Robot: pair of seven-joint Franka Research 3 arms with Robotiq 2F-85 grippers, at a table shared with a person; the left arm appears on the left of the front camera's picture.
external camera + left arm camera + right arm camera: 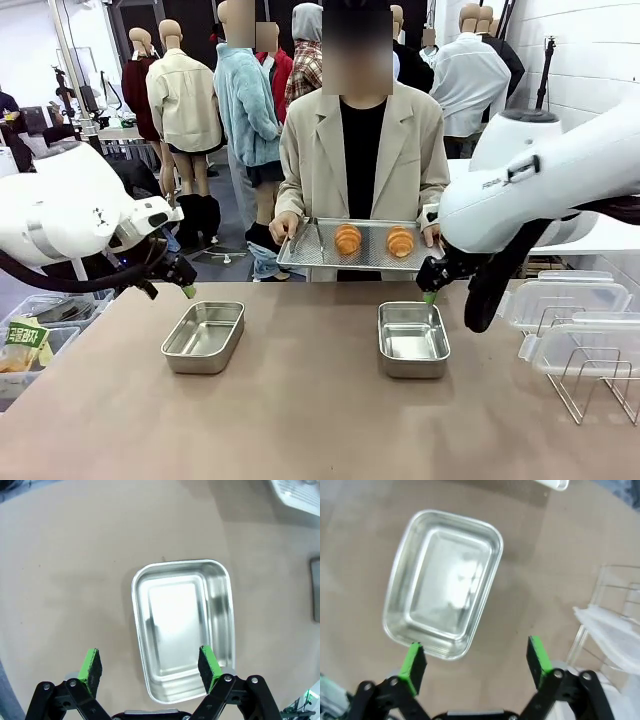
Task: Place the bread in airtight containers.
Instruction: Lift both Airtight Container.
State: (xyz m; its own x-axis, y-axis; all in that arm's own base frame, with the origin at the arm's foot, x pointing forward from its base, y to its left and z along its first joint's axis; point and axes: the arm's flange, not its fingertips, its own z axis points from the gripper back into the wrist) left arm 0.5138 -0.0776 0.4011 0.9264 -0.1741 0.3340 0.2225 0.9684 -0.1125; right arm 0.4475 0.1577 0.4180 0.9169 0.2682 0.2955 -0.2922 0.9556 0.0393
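Two golden-brown croissant rolls, one bread (348, 239) and another bread (400, 241), lie on a perforated metal tray (300, 252) held by a person at the table's far edge. Two empty steel containers sit on the table: the left container (204, 337) (182, 627) and the right container (412, 339) (442, 582). My left gripper (186, 289) (152, 666) hangs open above the left container's left side. My right gripper (430, 295) (476, 661) hangs open well above the right container's right side. Neither holds anything.
Clear plastic lids (565, 300) rest on a wire rack (590, 375) at the table's right side. A bin with a green packet (22, 345) sits off the table's left edge. The person's hands (285, 228) grip the tray ends.
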